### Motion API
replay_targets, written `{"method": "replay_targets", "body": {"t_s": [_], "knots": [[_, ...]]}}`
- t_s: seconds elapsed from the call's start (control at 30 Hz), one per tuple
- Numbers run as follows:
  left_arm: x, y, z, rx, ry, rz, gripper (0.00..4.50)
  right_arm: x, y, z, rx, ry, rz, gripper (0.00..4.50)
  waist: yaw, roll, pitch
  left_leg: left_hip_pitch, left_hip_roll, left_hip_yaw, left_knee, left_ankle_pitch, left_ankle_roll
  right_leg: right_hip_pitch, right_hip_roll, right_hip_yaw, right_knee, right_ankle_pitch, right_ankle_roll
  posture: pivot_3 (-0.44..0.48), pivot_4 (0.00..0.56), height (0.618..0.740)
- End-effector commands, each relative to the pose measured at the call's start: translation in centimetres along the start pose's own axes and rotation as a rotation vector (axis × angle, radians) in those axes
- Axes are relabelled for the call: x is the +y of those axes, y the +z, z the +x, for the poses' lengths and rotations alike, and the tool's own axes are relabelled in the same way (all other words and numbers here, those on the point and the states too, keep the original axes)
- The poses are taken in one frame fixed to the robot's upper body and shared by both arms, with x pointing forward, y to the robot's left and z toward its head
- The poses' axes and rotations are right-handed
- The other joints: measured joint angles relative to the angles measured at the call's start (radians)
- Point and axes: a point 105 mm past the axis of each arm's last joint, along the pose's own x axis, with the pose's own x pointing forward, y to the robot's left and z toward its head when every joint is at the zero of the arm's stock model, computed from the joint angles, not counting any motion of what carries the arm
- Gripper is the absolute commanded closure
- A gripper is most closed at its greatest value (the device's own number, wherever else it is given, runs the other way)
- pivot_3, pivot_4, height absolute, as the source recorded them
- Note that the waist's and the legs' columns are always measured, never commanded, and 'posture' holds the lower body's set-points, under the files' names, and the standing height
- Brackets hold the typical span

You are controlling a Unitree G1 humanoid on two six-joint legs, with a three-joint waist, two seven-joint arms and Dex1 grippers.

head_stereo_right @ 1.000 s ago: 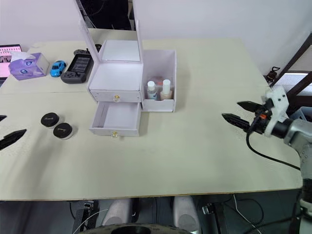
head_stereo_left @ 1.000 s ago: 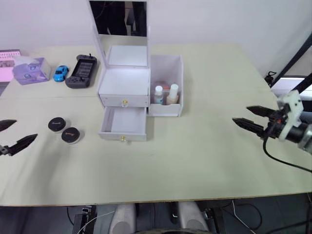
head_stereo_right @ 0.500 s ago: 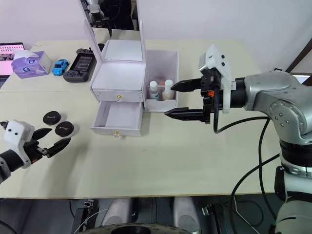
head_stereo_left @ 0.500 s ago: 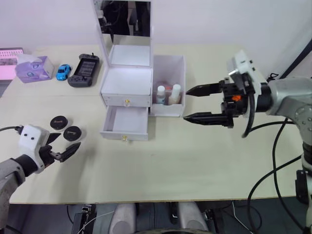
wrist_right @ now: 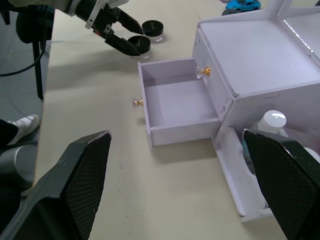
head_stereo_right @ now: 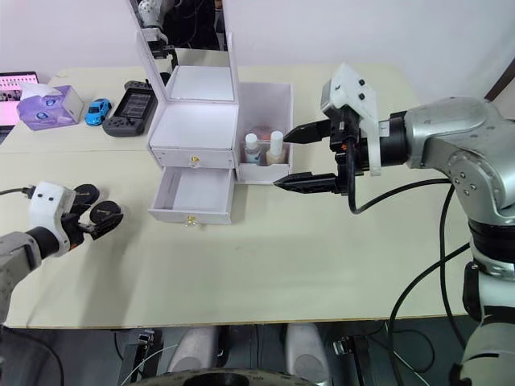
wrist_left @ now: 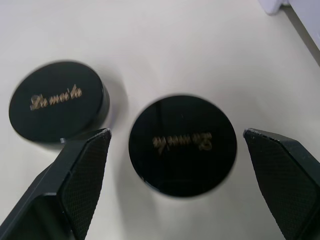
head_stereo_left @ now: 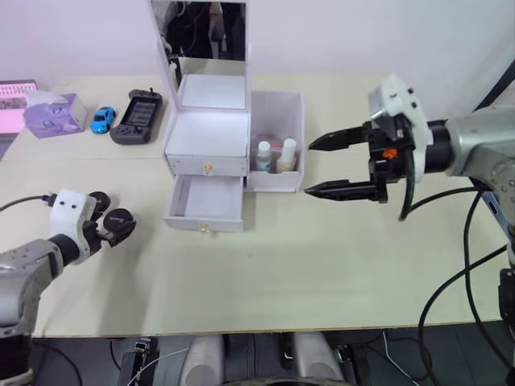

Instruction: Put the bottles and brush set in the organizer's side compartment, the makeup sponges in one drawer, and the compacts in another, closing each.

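The white organizer (head_stereo_left: 208,143) stands mid-table with its mirror up, upper drawer shut and lower drawer (head_stereo_left: 205,205) pulled out, empty. Two white-capped bottles (head_stereo_left: 273,156) stand in the side compartment (head_stereo_left: 278,108), with a hint of coral behind them that may be the brush set. Two black compacts (wrist_left: 182,144) (wrist_left: 57,100) lie left of the drawer. My left gripper (head_stereo_left: 113,227) is open, its fingers (wrist_left: 82,170) either side of the nearer compact. My right gripper (head_stereo_left: 310,169) hovers open just right of the side compartment. The makeup sponges are out of view.
At the back left lie a pale purple box (head_stereo_left: 52,114), a blue toy car (head_stereo_left: 100,120) and a black handheld console (head_stereo_left: 137,117). A black cable (head_stereo_left: 451,241) hangs from my right arm over the table's right side.
Both arms have swung in from the table's sides. In the last half second the left gripper moved forward to straddle the nearer compact. The right gripper barely shifted.
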Motion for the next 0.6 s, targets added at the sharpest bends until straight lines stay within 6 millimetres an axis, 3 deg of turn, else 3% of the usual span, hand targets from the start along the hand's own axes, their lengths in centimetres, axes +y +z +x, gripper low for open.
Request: {"method": "replay_targets", "body": {"t_s": [0.03,0.17,0.27,0.33,0.5,0.6], "knots": [[-0.5,0.4,0.4,-0.004,-0.026,0.032,0.04,0.1,0.8,-0.8,0.001,-0.032,-0.049,0.0,0.0,0.0,0.0,0.0,0.0,0.001,0.0,0.0,0.0,-0.001,0.0,0.001,0.0,0.0,0.0,0.0,0.15,0.74],[-0.7,-0.2,0.7,0.021,-0.045,0.035,0.04,0.5,0.7,-0.8,0.008,-0.03,-0.049,0.0,0.0,0.0,0.0,0.0,0.0,0.007,-0.001,0.0,0.0,-0.004,0.0,0.006,0.001,0.0,0.001,0.0,0.15,0.74],[-0.1,0.0,0.8,0.026,-0.033,0.036,0.86,0.4,0.7,-0.9,0.006,-0.041,-0.048,0.0,-0.001,0.0,0.0,0.001,0.0,0.01,-0.001,0.0,0.0,-0.005,0.0,0.009,0.004,0.0,0.001,0.0,0.15,0.74],[0.1,0.0,1.0,0.034,-0.026,0.034,1.77,0.2,0.6,-0.9,0.008,-0.048,-0.048,0.0,-0.001,-0.001,0.0,0.002,0.0,0.011,0.001,0.0,0.0,-0.005,0.0,0.01,0.006,0.0,0.001,0.0,0.15,0.74],[0.1,1.6,0.9,0.003,-0.045,0.038,1.83,0.2,0.4,-1.1,0.009,-0.054,-0.044,0.0,-0.001,-0.001,0.0,0.003,0.0,0.011,0.002,0.0,0.0,-0.005,0.0,0.011,0.008,0.0,0.001,0.0,0.15,0.74],[0.7,4.8,0.1,-0.085,-0.052,0.06,1.83,0.2,0.7,-1.1,-0.01,-0.047,-0.03,0.0,0.001,-0.003,0.0,0.003,0.0,0.011,0.002,0.0,0.0,-0.006,0.0,0.011,0.008,0.0,0.001,0.0,0.15,0.74]]}}
